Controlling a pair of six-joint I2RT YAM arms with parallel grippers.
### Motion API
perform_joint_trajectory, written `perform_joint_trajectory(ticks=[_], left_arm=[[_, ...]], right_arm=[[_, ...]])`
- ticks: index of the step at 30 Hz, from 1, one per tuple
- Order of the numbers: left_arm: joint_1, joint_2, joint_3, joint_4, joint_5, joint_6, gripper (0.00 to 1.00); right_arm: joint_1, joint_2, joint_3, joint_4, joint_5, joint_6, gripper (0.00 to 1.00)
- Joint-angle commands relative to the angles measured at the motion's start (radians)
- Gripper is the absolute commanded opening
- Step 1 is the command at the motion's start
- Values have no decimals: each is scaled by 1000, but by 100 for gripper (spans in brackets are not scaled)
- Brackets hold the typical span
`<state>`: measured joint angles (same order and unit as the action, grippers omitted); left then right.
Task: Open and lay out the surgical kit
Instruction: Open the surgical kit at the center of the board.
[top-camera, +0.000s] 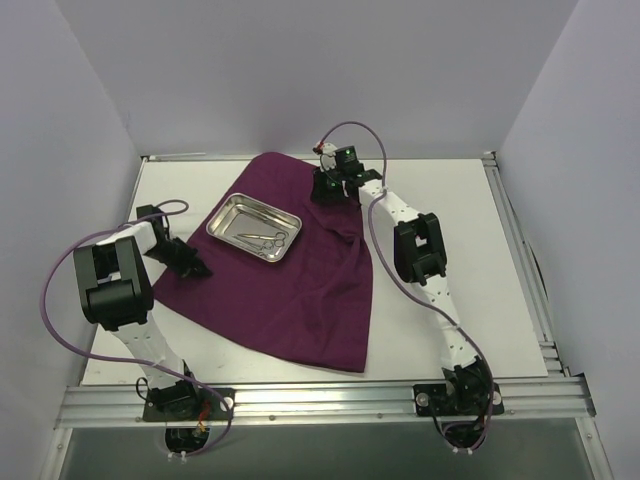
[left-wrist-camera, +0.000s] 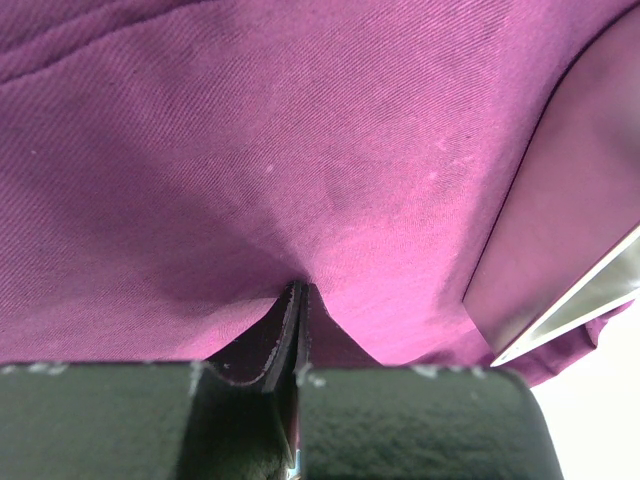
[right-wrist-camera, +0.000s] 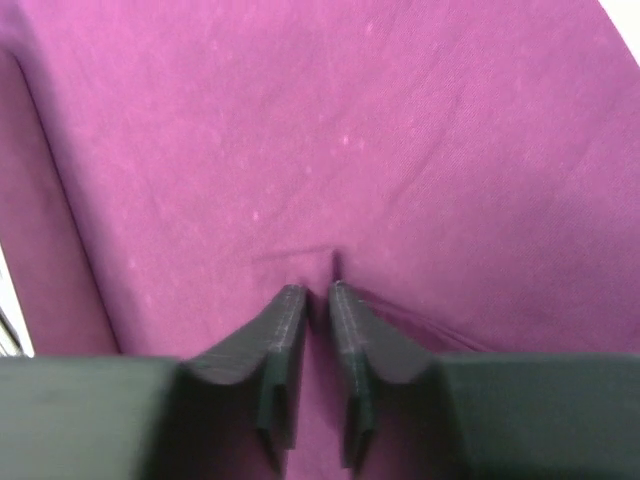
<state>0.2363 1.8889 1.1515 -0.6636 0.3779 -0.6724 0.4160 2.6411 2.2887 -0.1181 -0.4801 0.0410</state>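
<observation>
The cloth wrap (top-camera: 300, 290) lies spread on the counter (top-camera: 480, 280), tray (top-camera: 240, 218) with instruments (top-camera: 265, 240) on its far-left part. The left tool (left-wrist-camera: 298, 290) rests shut and empty inside the left edge, the right tool (right-wrist-camera: 318, 292) pinches a pucker at the far edge; draw outward low and evenly

Left end effector (left-wrist-camera: 300, 290) shut, tips resting on flat purple cloth wrap (left-wrist-camera: 300, 150), steel tray (left-wrist-camera: 585, 288) at right.

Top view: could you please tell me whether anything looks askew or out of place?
Nothing spilled or damaged. The cloth wrap lies skewed to the table edges, creased beside the steel tray, which holds the instruments.
</observation>
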Motion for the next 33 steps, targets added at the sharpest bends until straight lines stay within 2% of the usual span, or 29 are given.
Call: perform_joint_trajectory(ticks=[1,2,3,10,14,20,21,25,33], left_arm=[[-3,10,-13,42,-45,16,3],[-3,12,-13,41,-45,14,3],[-3,12,-13,41,-42,14,3],[-3,13,-15,50,-36,4,3],[-3,13,-16,50,-28,-1,3],[3,16,-36,62,-11,-19,3],[3,19,-36,62,-11,-21,3],[5,22,-32,59,-16,-16,3],[6,30,-27,48,-23,0,3]], right_arm=[[14,6,84,5,9,13,10],[12,3,89,6,8,17,2],[10,2,92,6,11,20,0],[-26,-79,43,64,17,72,0],[-52,-142,26,70,102,74,0],[-106,-309,-142,90,346,28,0],[-111,-338,-216,101,418,17,0],[-167,-460,-368,150,540,16,0],[-241,-584,-607,176,699,46,0]])
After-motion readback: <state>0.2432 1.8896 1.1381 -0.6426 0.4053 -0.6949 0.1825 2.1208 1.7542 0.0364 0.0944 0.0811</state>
